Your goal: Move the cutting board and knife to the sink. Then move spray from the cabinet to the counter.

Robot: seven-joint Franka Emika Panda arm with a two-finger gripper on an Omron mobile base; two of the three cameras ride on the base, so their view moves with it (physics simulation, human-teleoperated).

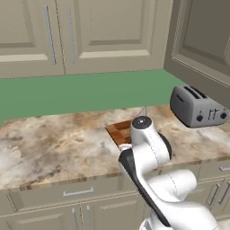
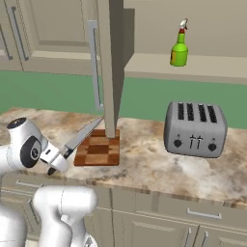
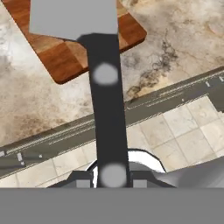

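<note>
You are holding the knife (image 2: 79, 137) by its dark handle in the clenched gripper (image 2: 61, 155), arm folded low at the counter's (image 2: 149, 169) front edge, blade angling up over the cutting board (image 2: 99, 149) lying on it

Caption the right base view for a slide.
Claw shut on the knife, raised over the cutting board; toaster alongside.

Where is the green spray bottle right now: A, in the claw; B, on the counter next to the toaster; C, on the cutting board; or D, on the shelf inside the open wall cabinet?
D: the spray bottle stands upright on the cabinet shelf, above the toaster, while the claw holds the knife.
</note>
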